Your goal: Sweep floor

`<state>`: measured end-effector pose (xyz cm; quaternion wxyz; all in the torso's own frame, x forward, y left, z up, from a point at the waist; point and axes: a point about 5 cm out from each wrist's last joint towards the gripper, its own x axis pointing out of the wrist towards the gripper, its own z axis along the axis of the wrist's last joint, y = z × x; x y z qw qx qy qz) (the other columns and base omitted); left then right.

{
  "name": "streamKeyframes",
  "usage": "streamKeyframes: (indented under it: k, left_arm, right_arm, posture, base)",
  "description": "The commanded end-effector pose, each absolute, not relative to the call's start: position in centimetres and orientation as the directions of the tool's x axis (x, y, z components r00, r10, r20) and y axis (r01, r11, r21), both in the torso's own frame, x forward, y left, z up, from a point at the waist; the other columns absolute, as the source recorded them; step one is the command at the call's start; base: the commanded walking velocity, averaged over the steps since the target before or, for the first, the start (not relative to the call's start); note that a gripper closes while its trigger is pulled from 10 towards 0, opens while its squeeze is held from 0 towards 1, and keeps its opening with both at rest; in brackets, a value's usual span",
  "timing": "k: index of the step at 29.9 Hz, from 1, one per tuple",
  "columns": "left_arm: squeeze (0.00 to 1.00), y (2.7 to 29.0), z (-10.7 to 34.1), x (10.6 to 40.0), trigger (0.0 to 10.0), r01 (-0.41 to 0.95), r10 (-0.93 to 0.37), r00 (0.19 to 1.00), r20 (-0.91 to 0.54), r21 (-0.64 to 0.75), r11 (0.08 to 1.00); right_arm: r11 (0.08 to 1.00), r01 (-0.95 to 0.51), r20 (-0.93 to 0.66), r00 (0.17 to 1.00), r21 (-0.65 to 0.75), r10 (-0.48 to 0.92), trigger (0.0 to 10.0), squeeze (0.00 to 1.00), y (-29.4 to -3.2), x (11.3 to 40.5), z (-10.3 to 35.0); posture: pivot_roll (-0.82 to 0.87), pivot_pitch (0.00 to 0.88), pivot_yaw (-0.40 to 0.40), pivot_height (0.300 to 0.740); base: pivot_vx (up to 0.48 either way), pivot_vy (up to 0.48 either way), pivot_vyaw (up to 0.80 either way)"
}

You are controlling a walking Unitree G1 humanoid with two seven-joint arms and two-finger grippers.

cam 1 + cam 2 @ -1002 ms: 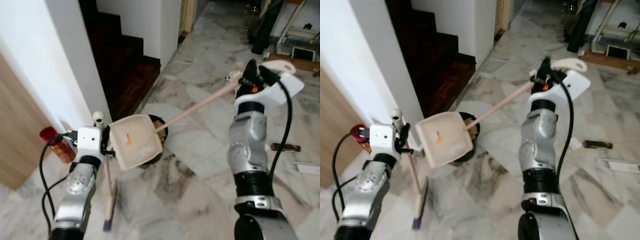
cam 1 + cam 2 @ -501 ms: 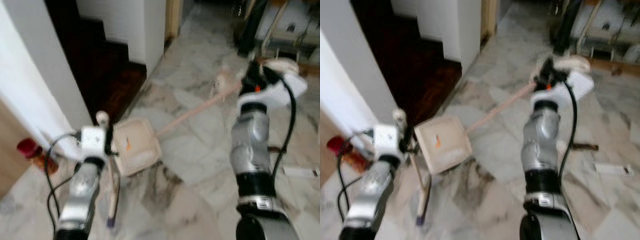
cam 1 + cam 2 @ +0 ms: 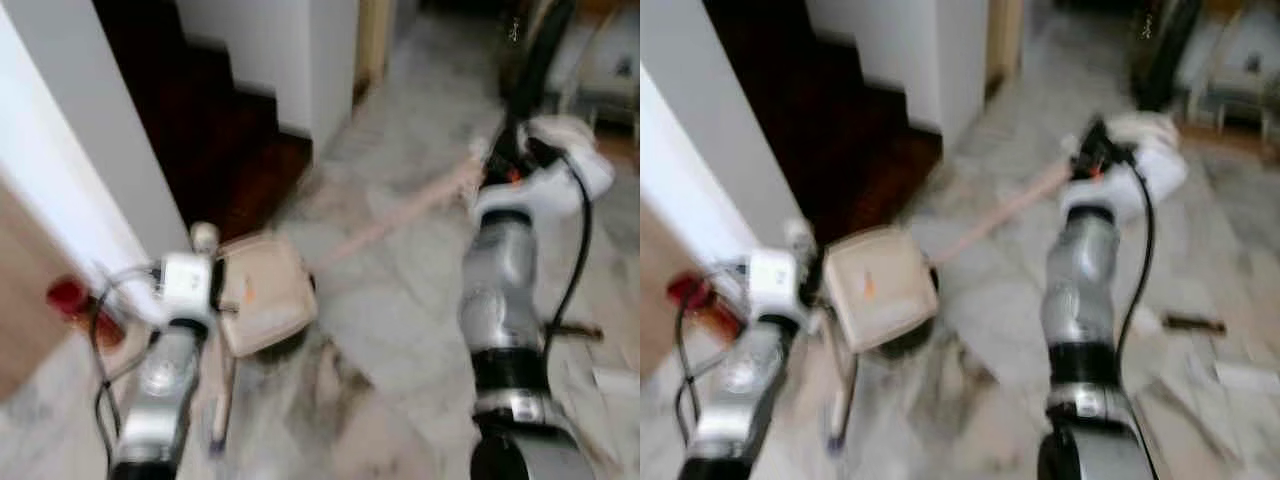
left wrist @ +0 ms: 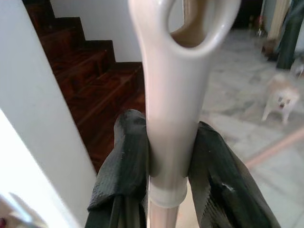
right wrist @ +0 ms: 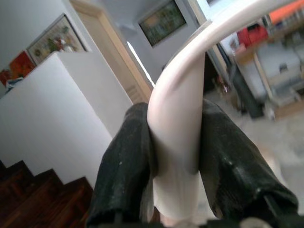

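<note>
**Broom and dustpan both in hand, by the stair foot**

Broom (image 3: 222,375) first: in the head views, which are blurred, I see it hanging nearly upright from my left end effector (image 3: 205,285), its bristle end down at the marble floor (image 3: 400,300) just in front of me. The dustpan (image 3: 262,295) is held beside it at the foot of the dark wooden stairs (image 3: 240,150), its pan tipped over a dark, round bin. Its long handle (image 3: 400,215) slants up and across to my right end effector (image 3: 500,165), held high. I judge the pan is held up over the bin so that sweepings can go straight into it. A red can (image 3: 70,300) stands by the white wall (image 3: 90,150) on my left.

In the left wrist view, the two black fingers (image 4: 123,161) are clamped on the broom's pale grip just under its hanging loop (image 4: 185,23). That high hold lets the head swing freely. A small pale dog (image 4: 280,99) stands on the floor beyond, well apart; I would watch for it.

In the right wrist view, the fingers (image 5: 128,161) pinch the curved white top of the dustpan handle. Gripping at the bend should stop it sliding through.
</note>
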<state>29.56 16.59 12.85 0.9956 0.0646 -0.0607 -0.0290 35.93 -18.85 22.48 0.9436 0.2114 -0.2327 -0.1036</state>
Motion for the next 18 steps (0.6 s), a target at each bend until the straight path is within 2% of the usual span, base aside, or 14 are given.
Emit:
streamKeyframes:
  k: [1,16,18]
  left_arm:
    - [0.0,16.96,13.75,29.74,10.0,0.039,-0.059,0.986,0.156,0.127,0.991]
    - [0.0,16.99,13.76,29.69,10.0,0.033,-0.057,0.986,0.155,0.15,0.988]
    - [0.0,17.02,13.71,29.7,10.0,0.033,-0.056,0.987,0.153,0.151,0.988]
  right_arm:
    - [0.884,0.047,0.462,0.839,0.465,-0.288,10.0,0.0,-18.26,35.86,24.4]
    - [0.884,0.036,0.461,0.843,0.466,-0.278,10.0,0.0,-18.07,35.95,24.46]
    - [0.884,0.037,0.46,0.843,0.467,-0.278,10.0,0.0,-18.08,35.96,24.46]
  posture:
    - [0.06,0.038,-0.019,0.74]
    - [0.06,0.043,-0.019,0.74]
    - [0.06,0.044,-0.019,0.74]
  base:
    - [0.0,0.334,0.0]
    - [0.0,0.351,0.0]
    - [0.259,0.24,0.0]
